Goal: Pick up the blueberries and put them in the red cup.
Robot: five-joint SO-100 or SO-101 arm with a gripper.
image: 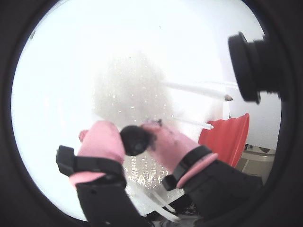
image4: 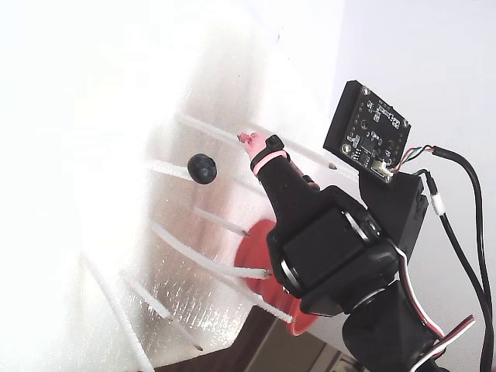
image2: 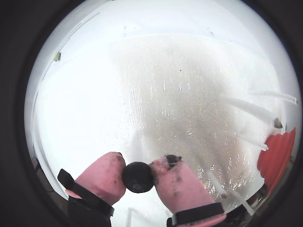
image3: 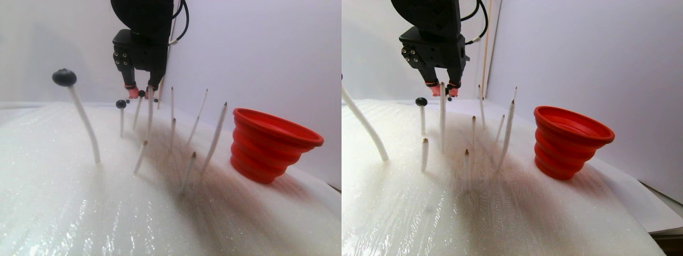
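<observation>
Blueberry [image: 135,140] pinched between pink fingers [image: 102,142]: picking step in hand; next, carry right to red cup [image: 227,137].

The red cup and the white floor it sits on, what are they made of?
The red cup looks like bendy plastic or rubber: smooth, slightly shiny, with stepped folding rings. The white floor looks like packing foam, with a fine bubbly, glittery surface and thin rods poked into it.

Blue-black blueberries [image: 136,140], red ribbed cup [image3: 271,144], pink-tipped black pincer [image: 135,137], white rods [image3: 85,125].
</observation>
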